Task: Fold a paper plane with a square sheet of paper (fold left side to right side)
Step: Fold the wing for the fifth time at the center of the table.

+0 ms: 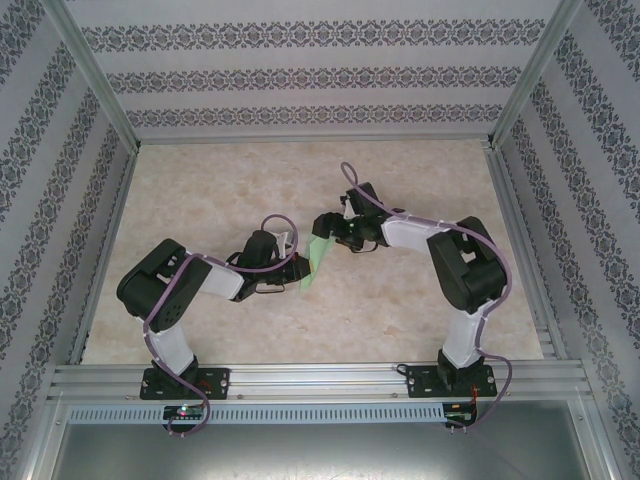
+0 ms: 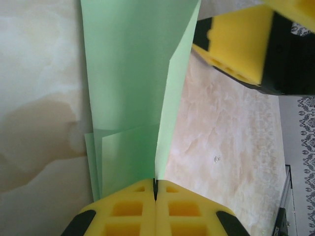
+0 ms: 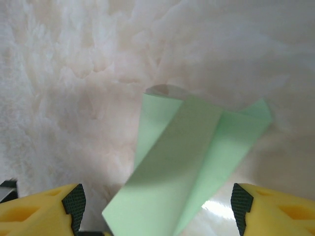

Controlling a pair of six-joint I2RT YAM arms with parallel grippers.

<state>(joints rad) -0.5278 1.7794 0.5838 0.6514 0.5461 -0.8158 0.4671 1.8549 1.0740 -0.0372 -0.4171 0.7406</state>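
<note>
— Pinching the green paper, is that what the left gripper is doing?

— Yes. In the left wrist view its two yellow pads meet at the bottom centre of the frame, pressed together with a raised edge of the paper caught between them. From there the sheet runs up to the top of the frame as a long narrow folded strip. One flap stands up along its right side, and shorter layers lie underneath near the pads.

— And the right gripper?

— Its jaws stand wide apart. In the right wrist view one yellow finger sits in the lower left corner and the other in the lower right. The paper lies between them, touching neither.

— Where does the paper sit overall?

— At the middle of the top view, on the marbled table. It slants from lower left to upper right between the two grippers, with the left gripper at its lower end and the right gripper at its upper end.

— Does the right gripper touch it there?

— I cannot tell from above. In the left wrist view one of its yellow pads hangs in the upper right, just beside the paper's far end.
</note>
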